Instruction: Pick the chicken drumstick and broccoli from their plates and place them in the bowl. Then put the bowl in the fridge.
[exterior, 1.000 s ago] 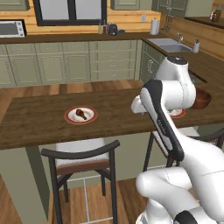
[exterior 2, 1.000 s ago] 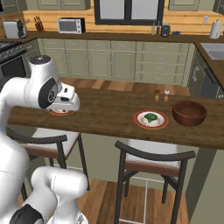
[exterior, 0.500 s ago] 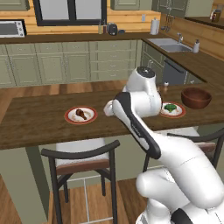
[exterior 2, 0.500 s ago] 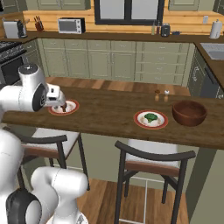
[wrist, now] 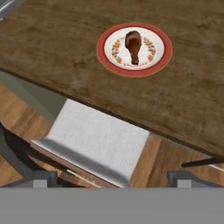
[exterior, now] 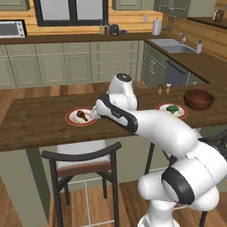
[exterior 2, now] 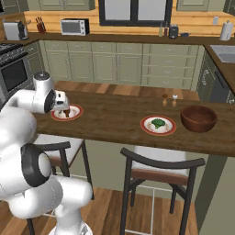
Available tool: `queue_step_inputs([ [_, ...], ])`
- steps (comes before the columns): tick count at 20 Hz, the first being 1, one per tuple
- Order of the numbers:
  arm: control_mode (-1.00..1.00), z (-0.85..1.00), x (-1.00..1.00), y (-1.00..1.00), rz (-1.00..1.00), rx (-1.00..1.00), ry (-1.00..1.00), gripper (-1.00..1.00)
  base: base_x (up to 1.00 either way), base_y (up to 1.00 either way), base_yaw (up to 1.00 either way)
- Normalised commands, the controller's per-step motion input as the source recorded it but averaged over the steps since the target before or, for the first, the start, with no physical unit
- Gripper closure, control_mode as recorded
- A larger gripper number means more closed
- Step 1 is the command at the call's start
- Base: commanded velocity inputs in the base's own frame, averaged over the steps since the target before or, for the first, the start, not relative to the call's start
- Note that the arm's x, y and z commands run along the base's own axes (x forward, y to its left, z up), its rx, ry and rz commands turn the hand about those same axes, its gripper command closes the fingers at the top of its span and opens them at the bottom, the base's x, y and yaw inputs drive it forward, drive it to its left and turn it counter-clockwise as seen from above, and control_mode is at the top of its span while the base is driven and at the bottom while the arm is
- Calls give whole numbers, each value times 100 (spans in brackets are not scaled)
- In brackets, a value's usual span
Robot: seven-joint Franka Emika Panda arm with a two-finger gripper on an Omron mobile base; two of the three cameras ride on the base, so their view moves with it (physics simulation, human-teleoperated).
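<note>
From the left base view, the arm reaches out to the left over the wooden bench [exterior: 40, 124], and its claw [exterior: 94, 113] hangs just beside the right rim of a red-rimmed plate [exterior: 76, 120] that carries the drumstick [exterior: 81, 115]. Further right along the same bench sits a second plate [exterior: 177, 113] with the broccoli [exterior: 172, 108] on it, and just beyond that the dark wooden bowl [exterior: 199, 99], with nothing to be seen inside it. A dark-framed stool [exterior: 82, 160] stands under the bench edge below the first plate. From the right base view, the claw [exterior 2: 63, 102] hovers at the near plate [exterior 2: 75, 114], partly covering it, with the drumstick [exterior 2: 67, 112] showing just under it; the broccoli [exterior 2: 158, 123] rests on its own plate [exterior 2: 168, 130] well apart to the right, and the bowl [exterior 2: 198, 118] is just beside that. In the hand view, the drumstick [wrist: 134, 45] lies in the middle of its plate [wrist: 105, 52], thick end away from the claw and thin end toward it, with the pale stool seat [wrist: 96, 142] below the bench edge. The two dark fingertips [wrist: 186, 177] stand wide apart with nothing between them.
</note>
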Motion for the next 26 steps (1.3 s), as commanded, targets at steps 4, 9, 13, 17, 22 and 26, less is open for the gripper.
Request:
queue_step_inputs([
  [4,-100,-68,62,35,0,-6,4,-100,0,0,0],
  [9,-100,-25,57,8,0,0,3,-100,0,0,0],
  [13,-100,-27,38,0,0,2,0,-100,0,0,0],
  [17,-100,-31,28,6,0,0,0,-100,0,0,0],
  [22,-100,-20,34,26,0,0,0,-100,0,0,0],
  [26,-100,-17,45,16,0,0,2,-100,0,0,0],
])
